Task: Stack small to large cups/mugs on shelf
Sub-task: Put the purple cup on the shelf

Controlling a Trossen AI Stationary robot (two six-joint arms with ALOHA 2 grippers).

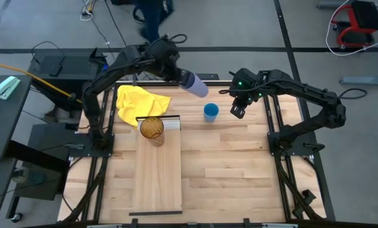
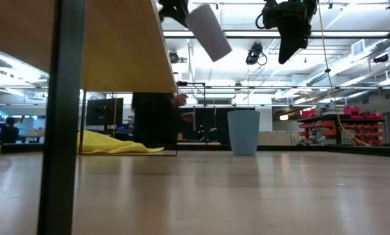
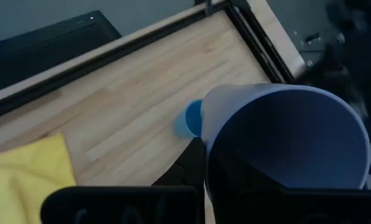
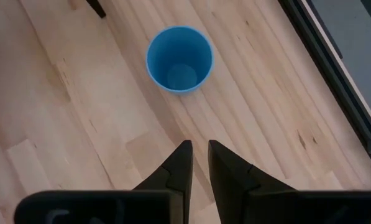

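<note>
The left hand [image 1: 183,77] is raised above the far part of the desk [image 1: 226,164], pinching the lavender cup [image 1: 195,83] by its wall. The cup hangs tilted in the air, its mouth turned back toward the left hand, clear of the desk; the low view shows it high up and slanted [image 2: 209,30]. In the left wrist view its open mouth [image 3: 291,134] fills much of the picture, with the blue cup [image 3: 192,118] seen on the wood beyond it.

The right hand [image 1: 239,111] hovers above the desk just beside the blue cup [image 1: 211,112], on the cup's right. Its fingers [image 4: 180,163] are pressed close together with only a thin gap, pinching nothing. The blue cup [image 4: 179,58] stands upright on the desk ahead of those fingers, apart from them, mouth up.

The amber cup [image 1: 152,129] stands on the far end of the shelf [image 1: 158,177], next to the white strip [image 1: 171,125]. A yellow cloth [image 1: 138,102] lies on the desk just beyond it, under the left arm. The low view shows the blue cup [image 2: 243,132] standing alone and the cloth [image 2: 113,143] flat to one side.
</note>
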